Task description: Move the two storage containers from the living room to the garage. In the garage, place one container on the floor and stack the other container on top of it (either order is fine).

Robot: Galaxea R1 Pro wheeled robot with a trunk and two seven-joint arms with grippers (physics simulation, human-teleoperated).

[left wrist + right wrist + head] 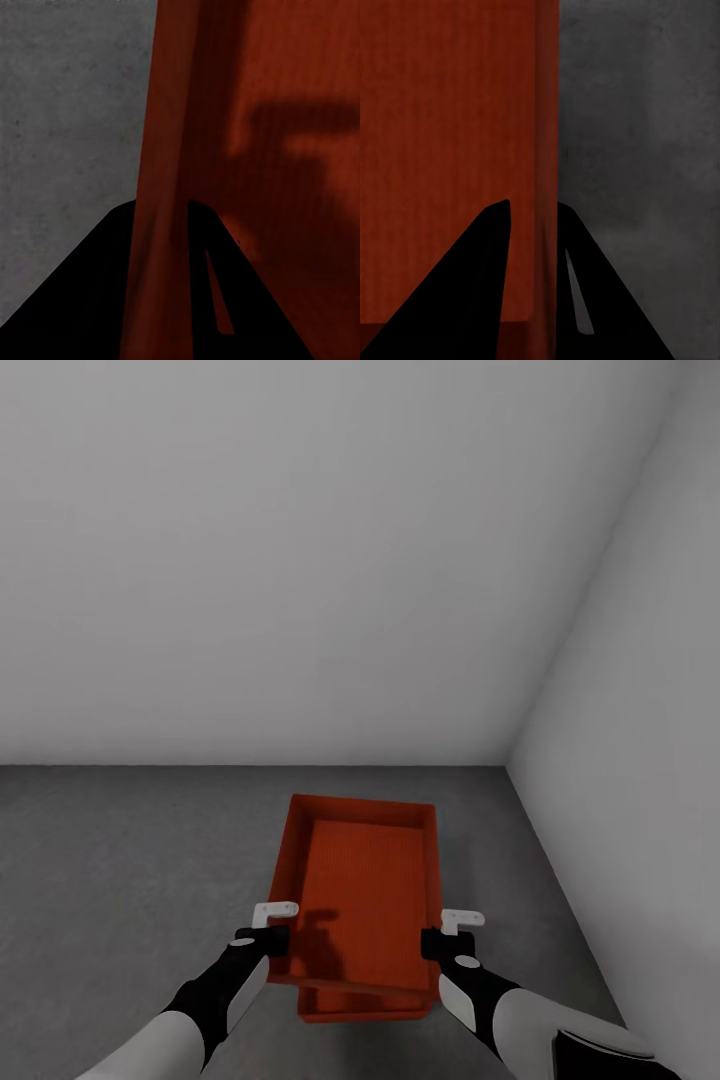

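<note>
Upper storage container (367, 880) held above lower storage container (362, 1008) on garage floor (120, 860), near wall corner | long axis runs away from robot | left pincer (268, 928) clamped on left long wall, right pincer (452, 934) clamped on right wall | upper bin sits skewed; needs squaring before release.

Storage containers: two, orange-red, open-topped. The upper container (365, 880) sat in the lower centre of the head frame; the lower container (365, 1007) showed as an edge beneath its near end.

End effectors: two. The left end effector (271, 926) was at the upper container's left wall, the right end effector (452, 932) at its right wall, each with one finger on either side of that wall.

Walls: two, pale grey, meeting in a corner at the right of the frame.

Floor (120, 880): one, dark grey.
</note>
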